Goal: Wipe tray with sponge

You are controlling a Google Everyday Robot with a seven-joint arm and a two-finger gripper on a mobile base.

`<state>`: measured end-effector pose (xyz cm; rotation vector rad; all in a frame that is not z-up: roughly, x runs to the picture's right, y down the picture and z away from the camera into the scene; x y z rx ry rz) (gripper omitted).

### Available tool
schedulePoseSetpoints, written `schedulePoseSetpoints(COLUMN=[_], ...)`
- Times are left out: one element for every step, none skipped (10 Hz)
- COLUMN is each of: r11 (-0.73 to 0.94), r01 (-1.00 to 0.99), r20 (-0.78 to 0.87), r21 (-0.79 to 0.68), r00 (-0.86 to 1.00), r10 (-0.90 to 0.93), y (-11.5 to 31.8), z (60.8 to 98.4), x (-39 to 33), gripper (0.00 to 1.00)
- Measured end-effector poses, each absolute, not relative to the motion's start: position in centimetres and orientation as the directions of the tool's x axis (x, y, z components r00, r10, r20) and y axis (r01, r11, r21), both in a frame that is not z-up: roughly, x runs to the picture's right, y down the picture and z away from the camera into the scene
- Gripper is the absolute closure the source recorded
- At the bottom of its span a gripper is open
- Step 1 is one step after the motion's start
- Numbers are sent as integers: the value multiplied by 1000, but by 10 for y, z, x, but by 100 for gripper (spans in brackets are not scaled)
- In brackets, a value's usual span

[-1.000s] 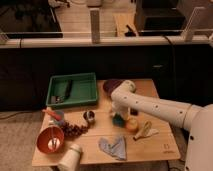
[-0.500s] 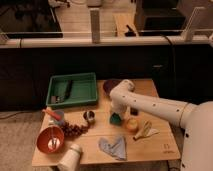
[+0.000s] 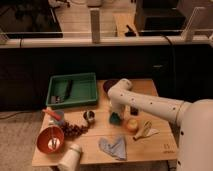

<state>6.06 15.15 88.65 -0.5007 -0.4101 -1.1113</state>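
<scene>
A white robot arm point(image 3: 150, 102) is reaching in from the right over a wooden table point(image 3: 160, 145). Its gripper point(image 3: 114, 113) is pointing down near the middle of the tabletop, directly over the sponge point(image 3: 116, 120). The sponge is showing as a small teal-green block lying on the wood and is partly hidden by the gripper. It cannot be told whether the gripper is released or clasping the sponge. The tray point(image 3: 73, 102), a large green rectangle with raised rims, is sitting at the table's back left corner, well apart from the sponge. A black block point(image 3: 67, 88) is lying inside the tray. A grey-blue cloth point(image 3: 114, 146) is lying crumpled near the front edge, and an orange fruit point(image 3: 131, 125) is sitting just right of the sponge. A red bowl point(image 3: 50, 139) is standing at the front left.
</scene>
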Motion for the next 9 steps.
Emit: schedulePoseSetpoints(r11=[358,363,373,388,414,420,426,428,429], r01=[916,914,908,899,884,880,876,875,874], r20=[548,549,549,548,546,542,535,527,519], r21=[-178,-183,-190,-203,-217,-221,-226,-228,-227], r00=[395,401,413,433,462,468,477,480,481], r10=[-737,-733,-727,-716,-699,-698,-697,-701,-706], y=[151,150,148,144,135,129,116,102,89], z=[886,886,884,881,871,866,855,843,831], x=[62,61,60,62,64,64,63,61,59], gripper=[80,80,84,91,96,96,96,96,96])
